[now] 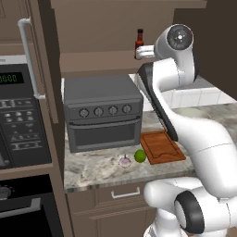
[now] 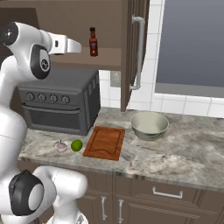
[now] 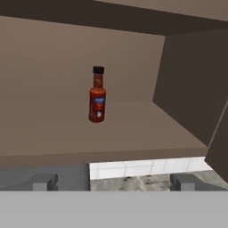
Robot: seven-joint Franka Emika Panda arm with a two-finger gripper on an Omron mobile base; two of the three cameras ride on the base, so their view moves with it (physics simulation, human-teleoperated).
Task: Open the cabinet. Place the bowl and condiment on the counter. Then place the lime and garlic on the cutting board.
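The cabinet stands open, its right door [image 2: 131,52] swung out and its left door [image 1: 42,55] at the left. Upright on the cabinet's bottom board stands the dark-red condiment [image 3: 97,95] [image 2: 93,42] [image 1: 139,42]. My gripper [image 3: 115,182] [image 2: 80,47] is open, level with the bottle and a short way in front of it, touching nothing. The pale grey-green bowl [image 2: 149,124] sits on the counter [image 2: 175,162]. The lime [image 2: 76,145] [image 1: 140,156] and garlic [image 2: 61,146] [image 1: 124,161] lie side by side on the stone, just left of the bare cutting board [image 2: 105,142] [image 1: 162,147].
A grey toaster oven [image 1: 102,113] [image 2: 59,103] stands under the cabinet, directly below my hand. A black microwave [image 1: 18,115] is built in at the left. A window [image 2: 192,43] and white tiles back the counter on the right. Brown drawers [image 2: 166,192] run below.
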